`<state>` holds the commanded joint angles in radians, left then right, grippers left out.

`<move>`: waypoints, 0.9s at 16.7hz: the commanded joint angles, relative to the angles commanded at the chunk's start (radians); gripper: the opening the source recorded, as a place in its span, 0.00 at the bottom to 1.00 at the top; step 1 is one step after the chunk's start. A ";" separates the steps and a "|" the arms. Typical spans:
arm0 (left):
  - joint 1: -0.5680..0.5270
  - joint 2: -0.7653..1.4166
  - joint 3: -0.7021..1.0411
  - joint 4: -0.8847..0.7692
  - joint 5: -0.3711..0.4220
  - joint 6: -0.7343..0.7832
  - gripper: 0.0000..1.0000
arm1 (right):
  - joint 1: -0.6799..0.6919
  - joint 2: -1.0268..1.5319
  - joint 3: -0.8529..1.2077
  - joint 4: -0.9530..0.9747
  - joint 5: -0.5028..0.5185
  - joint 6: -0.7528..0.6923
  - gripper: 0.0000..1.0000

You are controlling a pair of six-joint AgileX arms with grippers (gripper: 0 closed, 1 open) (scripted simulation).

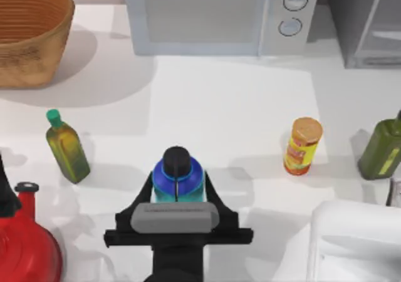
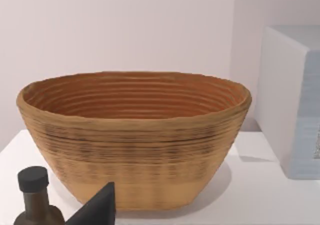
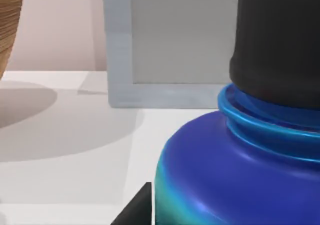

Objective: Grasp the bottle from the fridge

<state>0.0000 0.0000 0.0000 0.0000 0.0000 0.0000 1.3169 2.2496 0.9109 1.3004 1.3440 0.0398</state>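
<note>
Blue bottle (image 1: pixel 178 177), unlabelled, sits at six o'clock on the worktop (image 1: pixel 232 106), right claw (image 1: pixel 178 191) closed around it.

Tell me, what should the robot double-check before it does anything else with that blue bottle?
1. Right gripper placed around the bottle: ok, it straddles the bottle in the top view.
2. Bottle upright: ok, it stands on the table with its black cap up.
3. Firm hold on the bottle: cannot tell.
4. Neighbours out of the way: ok, the olive-yellow bottle and the orange can stand apart from it.
5. Left arm clear: ok, parked at the table's left edge.
6. Bottle inside the fridge: not ok, it is out on the table, far from it.
</note>
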 joint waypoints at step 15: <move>0.000 0.000 0.000 0.000 0.000 0.000 1.00 | 0.000 0.000 0.000 0.000 0.000 0.000 1.00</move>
<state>0.0000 0.0000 0.0000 0.0000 0.0000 0.0000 1.3169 2.2496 0.9109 1.3004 1.3440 0.0398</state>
